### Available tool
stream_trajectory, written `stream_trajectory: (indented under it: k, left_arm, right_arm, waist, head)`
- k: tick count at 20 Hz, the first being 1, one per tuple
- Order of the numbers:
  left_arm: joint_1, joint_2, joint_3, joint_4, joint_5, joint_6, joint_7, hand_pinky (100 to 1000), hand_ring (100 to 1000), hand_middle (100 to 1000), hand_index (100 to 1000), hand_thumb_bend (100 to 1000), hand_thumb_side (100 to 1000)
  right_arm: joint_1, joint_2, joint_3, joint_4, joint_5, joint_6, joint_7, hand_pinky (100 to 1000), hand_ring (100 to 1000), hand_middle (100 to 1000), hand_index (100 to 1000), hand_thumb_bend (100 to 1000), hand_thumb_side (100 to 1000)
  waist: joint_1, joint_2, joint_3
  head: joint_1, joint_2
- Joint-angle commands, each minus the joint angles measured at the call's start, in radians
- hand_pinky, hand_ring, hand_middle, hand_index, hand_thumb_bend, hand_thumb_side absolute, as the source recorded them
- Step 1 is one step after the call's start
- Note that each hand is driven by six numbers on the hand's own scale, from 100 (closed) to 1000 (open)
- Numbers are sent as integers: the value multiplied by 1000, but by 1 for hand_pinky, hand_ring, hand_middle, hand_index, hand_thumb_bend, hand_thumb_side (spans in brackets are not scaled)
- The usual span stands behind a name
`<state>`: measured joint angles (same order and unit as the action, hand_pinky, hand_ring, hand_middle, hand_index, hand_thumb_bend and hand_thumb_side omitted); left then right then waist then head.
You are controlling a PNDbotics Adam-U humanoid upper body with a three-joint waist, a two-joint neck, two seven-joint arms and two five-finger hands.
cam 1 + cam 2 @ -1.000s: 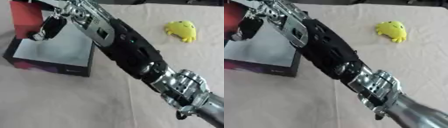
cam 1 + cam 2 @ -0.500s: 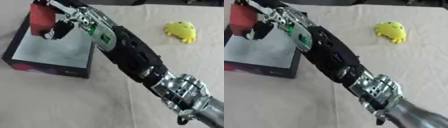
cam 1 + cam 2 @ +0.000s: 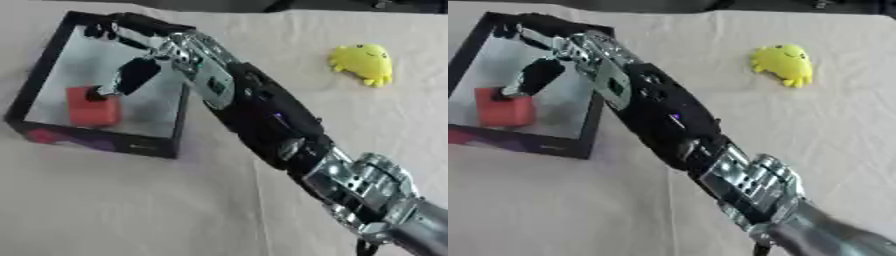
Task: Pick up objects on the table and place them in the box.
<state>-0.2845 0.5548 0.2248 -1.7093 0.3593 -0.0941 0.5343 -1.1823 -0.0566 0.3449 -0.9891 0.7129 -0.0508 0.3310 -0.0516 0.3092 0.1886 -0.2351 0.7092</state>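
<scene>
At upper left, the right hand (image 3: 140, 55) hangs with fingers spread above the red block (image 3: 92, 106) lying inside the box (image 3: 39, 75).

Pale beige tablecloth (image 3: 157, 200) across nearly the whole view, softly creased, with one long fold line running down from near the middle toward the lower edge. Evenly lit from above, without hard shadows on the cloth. Beyond the cloth's far edge, only a narrow dark strip (image 3: 262, 5) along the top, too dim to tell whether floor or furniture. At the far right end of that strip, a few lighter and darker shapes, not made out. Cloth's far edge slightly askew, lower toward the right. No walls or windows in view.
</scene>
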Motion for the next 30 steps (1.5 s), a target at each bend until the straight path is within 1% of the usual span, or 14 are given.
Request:
stream_trajectory:
  k: [1,4,6,7,8,10,11,13,14,18,19,23,27,30]
  left_arm:
    - [-2,38,11,-23,-9,0,3,799,736,779,837,553,668]
    - [2,39,15,-28,-10,-1,6,798,736,779,836,550,667]
    - [9,58,21,-36,-8,-5,11,798,738,783,840,545,670]
    - [14,78,30,-42,-7,-10,18,798,739,784,841,545,670]
    - [21,96,39,-46,-4,-16,28,799,740,785,842,545,668]
    - [38,144,62,-49,10,-29,53,799,741,785,842,543,668]
    - [48,164,72,-48,13,-36,65,800,741,786,844,543,668]
    - [73,195,94,-42,21,-48,89,801,742,788,845,541,668]
    - [85,205,104,-38,27,-54,99,801,742,788,845,541,669]
    - [133,234,143,-1,46,-72,134,801,741,788,846,544,666]
    - [142,237,151,10,50,-77,140,801,741,787,846,545,665]
    - [181,247,181,60,65,-97,159,801,739,787,846,545,666]
    - [204,252,205,98,78,-118,172,801,739,786,846,546,665]
    - [214,254,214,121,88,-130,175,800,738,786,845,545,665]
  right_arm:
    - [-21,-18,-13,-13,9,-3,-22,955,880,856,913,647,481]
    - [-27,-35,-12,-41,-18,7,-39,946,867,852,906,640,472]
    - [-32,-56,-18,-73,-61,26,-51,945,856,845,891,586,467]
    - [-35,-76,-23,-90,-102,42,-56,944,855,844,888,564,465]
    - [-39,-97,-27,-107,-146,62,-59,946,854,844,884,511,475]
    - [-44,-155,-40,-140,-235,104,-66,947,854,845,883,467,487]
    - [-44,-183,-46,-153,-272,123,-68,950,856,847,883,405,498]
    - [-40,-241,-57,-176,-334,148,-69,954,860,852,886,344,497]
    - [-37,-269,-62,-184,-360,156,-67,955,861,853,887,340,490]
    - [-13,-382,-92,-201,-447,174,-58,956,865,859,891,397,455]
    - [-6,-408,-99,-203,-462,176,-57,954,865,858,892,454,451]
    - [34,-523,-128,-206,-507,172,-44,952,866,857,891,517,446]
    - [89,-653,-157,-214,-516,141,-25,949,869,855,893,549,448]
    - [142,-744,-186,-197,-522,106,-3,950,874,858,895,568,444]
  waist:
    - [12,-15,-1]
    - [13,-17,-5]
    - [14,-20,-9]
    - [16,-24,-11]
    - [18,-28,-13]
    - [24,-36,-13]
    - [27,-39,-13]
    - [31,-44,-15]
    - [33,-47,-16]
    - [41,-54,-24]
    - [42,-55,-26]
    - [48,-59,-35]
    - [51,-61,-46]
    - [54,-60,-49]
  head:
    - [3,-6]
    - [5,-1]
    - [6,6]
    - [9,13]
    - [11,18]
    - [17,27]
    - [20,30]
    - [23,35]
    - [24,37]
    - [24,42]
    - [24,44]
    - [23,48]
    - [23,44]
    - [21,43]
